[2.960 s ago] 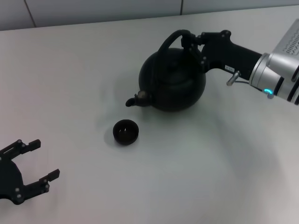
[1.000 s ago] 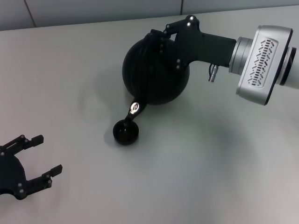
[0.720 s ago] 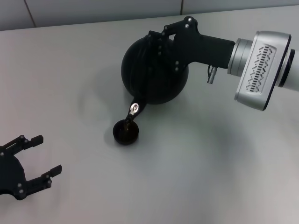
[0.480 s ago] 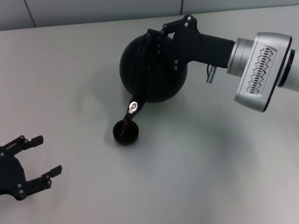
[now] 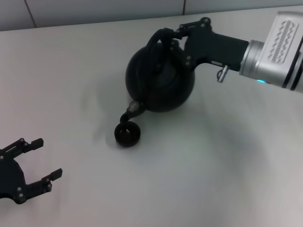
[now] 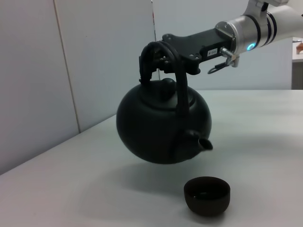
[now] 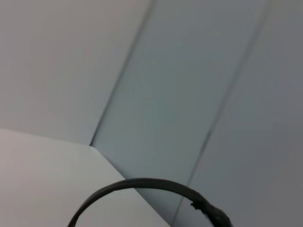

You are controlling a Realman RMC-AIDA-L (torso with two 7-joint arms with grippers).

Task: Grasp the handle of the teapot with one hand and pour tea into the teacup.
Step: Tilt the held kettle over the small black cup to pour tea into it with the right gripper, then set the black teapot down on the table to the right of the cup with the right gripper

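Observation:
The matte-black teapot [image 5: 158,82] hangs above the table, tilted a little with its spout [image 5: 131,109] just over the teacup [image 5: 127,134]. My right gripper [image 5: 173,35] reaches in from the right and is shut on the arched handle [image 5: 154,45] at its top. In the left wrist view the teapot [image 6: 163,125] floats clear of the table, and its spout [image 6: 201,142] sits slightly above the small cup [image 6: 207,195]. The right wrist view shows only an arc of the handle [image 7: 151,185]. My left gripper [image 5: 47,157] rests open at the near left, holding nothing.
The white table [image 5: 213,165] ends at a pale panelled wall [image 5: 94,9] along the far side. Nothing else stands on the table near the pot or cup.
The teapot has rolled back from its steep pouring tilt toward upright, and the handle and lid side show again. The right wrist has turned and drawn slightly right. The left arm has not moved.

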